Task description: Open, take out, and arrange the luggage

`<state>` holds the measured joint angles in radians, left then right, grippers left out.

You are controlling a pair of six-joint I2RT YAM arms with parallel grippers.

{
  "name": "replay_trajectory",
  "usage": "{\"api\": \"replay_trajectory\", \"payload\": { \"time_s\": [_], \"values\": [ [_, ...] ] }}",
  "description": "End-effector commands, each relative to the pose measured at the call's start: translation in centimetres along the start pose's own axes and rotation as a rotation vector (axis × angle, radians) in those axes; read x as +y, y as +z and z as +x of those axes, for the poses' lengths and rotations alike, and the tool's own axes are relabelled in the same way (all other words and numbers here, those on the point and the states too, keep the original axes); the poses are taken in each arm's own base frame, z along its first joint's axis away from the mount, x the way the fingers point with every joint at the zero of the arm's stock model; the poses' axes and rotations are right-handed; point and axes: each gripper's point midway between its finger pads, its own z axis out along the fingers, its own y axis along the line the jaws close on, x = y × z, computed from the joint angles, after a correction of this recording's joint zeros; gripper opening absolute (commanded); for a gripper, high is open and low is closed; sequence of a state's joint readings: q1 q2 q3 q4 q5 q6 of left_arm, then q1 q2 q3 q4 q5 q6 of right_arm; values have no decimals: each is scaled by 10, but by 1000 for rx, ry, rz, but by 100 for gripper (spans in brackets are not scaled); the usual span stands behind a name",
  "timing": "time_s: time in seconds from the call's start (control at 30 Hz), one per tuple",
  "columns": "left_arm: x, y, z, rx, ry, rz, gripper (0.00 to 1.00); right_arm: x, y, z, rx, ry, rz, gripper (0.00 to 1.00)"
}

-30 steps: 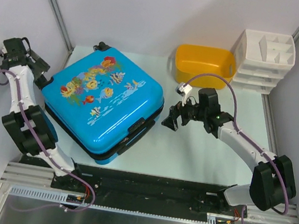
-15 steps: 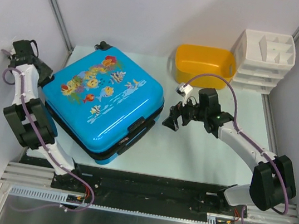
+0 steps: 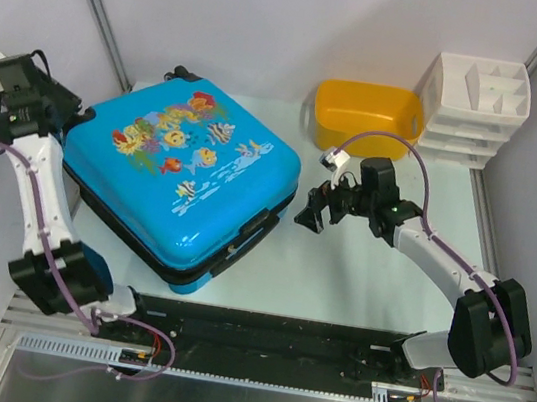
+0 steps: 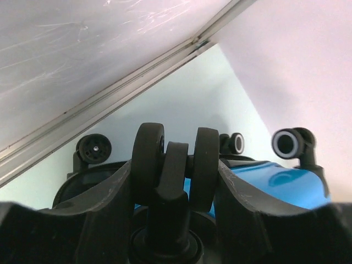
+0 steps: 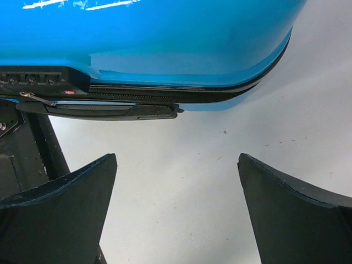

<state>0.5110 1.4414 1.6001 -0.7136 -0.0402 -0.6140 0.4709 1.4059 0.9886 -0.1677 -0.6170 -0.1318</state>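
The luggage, bright blue with a fish print, lies closed on the left of the table, its black zipper band still shut. My left gripper is at its far-left corner. In the left wrist view this gripper is shut on a black twin wheel of the luggage, one finger pressing each outer side. Other wheels and the blue shell show behind. My right gripper is open just right of the luggage. Its jaws are empty above the table, short of the side handle.
A yellow tub stands at the back, close behind the right arm. A white drawer organiser sits at the back right. A metal frame post and the wall hem in the left arm. Bare table lies in front of the right gripper.
My left gripper has closed onto the wheel, and the arm has swung outward and up. The luggage's left end has shifted left and turned a little. The right arm has hardly moved.
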Motion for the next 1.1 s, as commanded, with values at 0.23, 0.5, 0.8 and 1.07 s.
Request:
{"api": "replay_trajectory", "payload": {
  "time_s": [0.23,0.5,0.8,1.07],
  "values": [
    [29,6,62,112,8,-50,0,27,-1,-9,-47,-19,-66,95],
    [42,23,67,100,12,-94,0,88,20,-2,-174,-43,-23,93],
    [35,29,41,38,3,-87,0,152,51,3,-277,-184,-54,86],
    [34,31,49,67,-7,-70,0,172,71,11,-339,-351,-84,74]
  ]
}}
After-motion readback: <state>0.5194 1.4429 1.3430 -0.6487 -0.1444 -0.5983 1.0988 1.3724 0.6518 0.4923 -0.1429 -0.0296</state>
